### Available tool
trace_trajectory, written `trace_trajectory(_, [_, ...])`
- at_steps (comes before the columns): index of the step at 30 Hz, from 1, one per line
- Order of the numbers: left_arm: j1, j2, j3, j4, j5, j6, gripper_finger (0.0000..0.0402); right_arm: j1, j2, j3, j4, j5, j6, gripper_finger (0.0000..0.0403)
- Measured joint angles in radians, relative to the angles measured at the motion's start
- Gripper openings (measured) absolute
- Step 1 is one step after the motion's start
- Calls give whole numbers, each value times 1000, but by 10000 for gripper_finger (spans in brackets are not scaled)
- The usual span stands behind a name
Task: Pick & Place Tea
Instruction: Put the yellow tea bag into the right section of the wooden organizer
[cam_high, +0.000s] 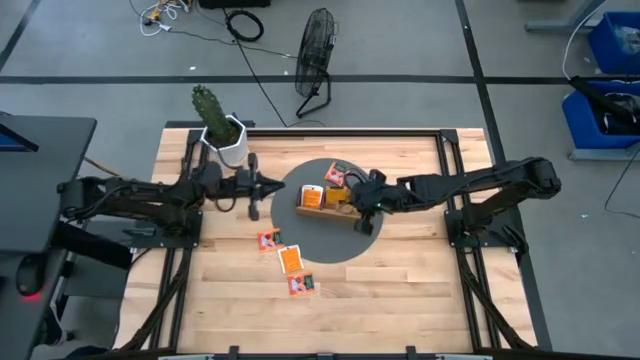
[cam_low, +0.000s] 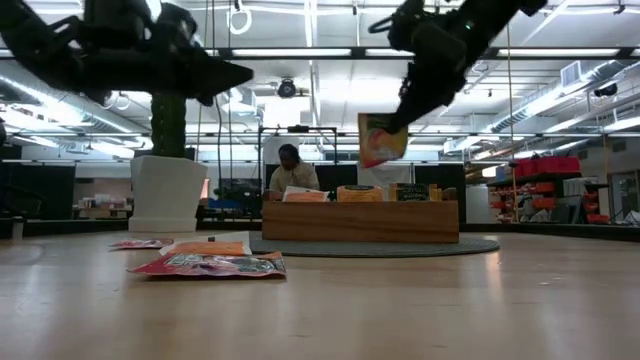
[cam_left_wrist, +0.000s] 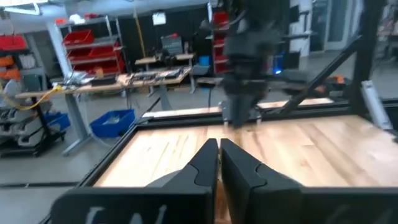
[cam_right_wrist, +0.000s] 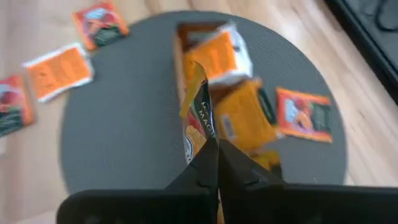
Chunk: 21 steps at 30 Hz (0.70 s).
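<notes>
- Nearest on the counter (cam_high: 400, 290), we see three tea sachets (cam_high: 289, 259) lying flat off the grey mat (cam_high: 375, 245), with bare wood around them.
- Our right hand (cam_right_wrist: 213, 144) pinches one sachet (cam_right_wrist: 198, 112) edge-on above the wooden tray (cam_high: 328, 206).
- Another sachet (cam_right_wrist: 304, 114) lies beside the tray.
- Our left hand (cam_left_wrist: 218, 153), pressed together, hovers at the mat's edge.

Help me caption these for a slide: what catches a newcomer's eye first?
The right gripper holds an orange tea sachet in the air above the wooden tray on the round grey mat. Three more sachets lie on the table, and the left gripper waits near a potted cactus.
</notes>
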Motion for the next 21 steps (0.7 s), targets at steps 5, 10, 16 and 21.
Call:
trace_trajectory(5, [8, -145, -96, -1, 5, -37, 18, 7, -59, -78, 6, 103, 88, 0])
trace_trajectory(10, [7, -263, -163, -12, 7, -46, 21, 9, -75, -160, 31, 134, 156, 0])
trace_trajectory(16, [7, -326, -191, -33, 5, -50, 18, 9, -74, -236, 94, 135, 223, 0])
trace_trajectory(21, [7, -322, -191, -42, 5, -51, 18, 9, -73, -285, 146, 134, 252, 0])
